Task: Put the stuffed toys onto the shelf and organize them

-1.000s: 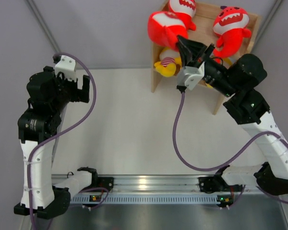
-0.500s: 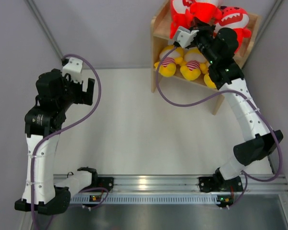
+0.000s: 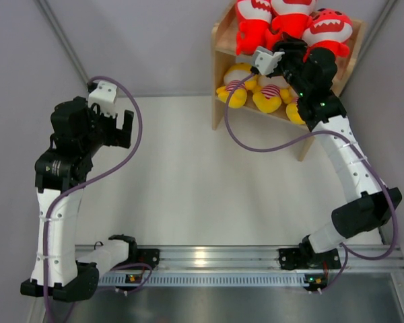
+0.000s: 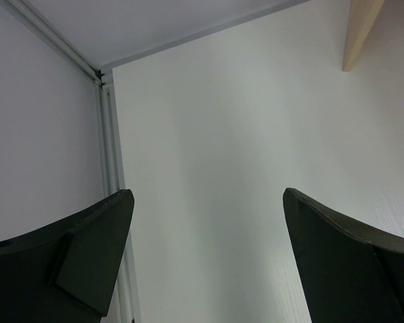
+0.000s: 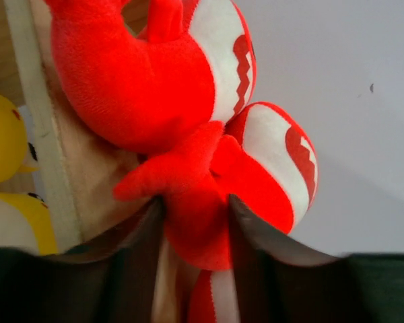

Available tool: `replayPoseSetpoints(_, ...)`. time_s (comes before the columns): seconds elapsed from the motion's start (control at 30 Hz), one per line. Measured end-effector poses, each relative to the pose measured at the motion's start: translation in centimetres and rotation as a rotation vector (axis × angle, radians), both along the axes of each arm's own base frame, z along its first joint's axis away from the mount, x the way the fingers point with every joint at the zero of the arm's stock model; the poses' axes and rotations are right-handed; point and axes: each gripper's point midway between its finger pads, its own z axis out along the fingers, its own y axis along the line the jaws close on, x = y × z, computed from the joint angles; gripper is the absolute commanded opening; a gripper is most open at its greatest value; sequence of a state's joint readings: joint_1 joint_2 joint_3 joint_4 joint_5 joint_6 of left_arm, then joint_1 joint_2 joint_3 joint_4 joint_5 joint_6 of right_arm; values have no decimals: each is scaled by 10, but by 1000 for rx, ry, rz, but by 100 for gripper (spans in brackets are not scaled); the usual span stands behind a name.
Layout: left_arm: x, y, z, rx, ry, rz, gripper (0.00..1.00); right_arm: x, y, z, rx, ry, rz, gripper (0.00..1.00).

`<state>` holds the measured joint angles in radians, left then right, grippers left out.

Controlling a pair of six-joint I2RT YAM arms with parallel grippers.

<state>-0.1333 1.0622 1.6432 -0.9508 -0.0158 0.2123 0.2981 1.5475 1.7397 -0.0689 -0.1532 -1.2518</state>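
Observation:
Three red sharks sit on the top board of the wooden shelf [image 3: 219,40]: left [image 3: 250,23], middle [image 3: 291,12], right [image 3: 331,30]. Yellow striped toys [image 3: 237,86] [image 3: 269,95] lie on the lower board, a third [image 3: 295,112] partly behind the right arm. My right gripper [image 3: 287,46] reaches into the top tier. In the right wrist view its jaws [image 5: 195,202] stand parted on either side of a plump red shark fin [image 5: 196,232] that looks unsqueezed, beside two sharks [image 5: 141,81] [image 5: 269,161]. My left gripper [image 3: 124,128] [image 4: 209,202] hangs open and empty far left.
The shelf stands against the back right corner between grey walls. Its front board edge [image 5: 44,155] and a yellow toy [image 5: 3,134] show left of the right fingers. A shelf corner [image 4: 360,30] appears in the left wrist view. The right arm's purple cable [image 3: 256,145] loops over the table.
The right gripper lowered the red shark onto the top tier between the other two, then its jaws parted. The left arm shifted slightly a second ago and has since held still.

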Motion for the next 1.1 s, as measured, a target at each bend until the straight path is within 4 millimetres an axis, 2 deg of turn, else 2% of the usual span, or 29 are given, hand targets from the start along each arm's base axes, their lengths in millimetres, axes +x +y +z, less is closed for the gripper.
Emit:
replayPoseSetpoints(0.07, 0, 0, 0, 0, 0, 0, 99, -3, 0, -6, 12, 18, 5, 62)
replayPoseSetpoints(0.1, 0, 0, 0, 0, 0, 0, 98, -4, 0, -7, 19, 25, 8, 72)
replayPoseSetpoints(0.27, 0, 0, -3, 5, 7, -2, 98, -22, -1, 10, 84, 8, 34, 91)
replayPoseSetpoints(0.3, 0, 0, -5, 7, 11, -3, 99, -29, -2, 16, 100, -1, 42, 99)
replayPoseSetpoints(0.43, -1, 0, -8, 15, 16, -9, 99, -58, -3, 39, 154, -39, 91, 99)
replayPoseSetpoints(0.57, -4, -5, -15, 15, 25, -44, 99, -99, 5, 60, 194, -49, 205, 99)
replayPoseSetpoints(0.63, -4, -7, -24, 17, 44, -60, 99, -122, 11, 63, 222, -37, 277, 99)
replayPoseSetpoints(0.7, -3, -8, -44, 29, 86, -68, 99, -146, 16, 60, 281, -16, 354, 100)
replayPoseSetpoints(0.77, 2, -7, -67, 40, 121, -66, 99, -174, 21, 43, 375, 18, 439, 99)
replayPoseSetpoints(0.87, 7, -6, -114, 53, 195, -62, 98, -196, 29, -9, 521, 135, 526, 99)
replayPoseSetpoints(0.97, 6, -3, -158, 69, 264, -45, 99, -194, 40, -69, 639, 291, 554, 99)
replayPoseSetpoints(1.0, 6, -2, -169, 71, 273, -40, 99, -190, 43, -90, 669, 346, 548, 99)
replayPoseSetpoints(1.1, 10, -1, -192, 73, 279, -27, 99, -174, 49, -169, 754, 551, 466, 100)
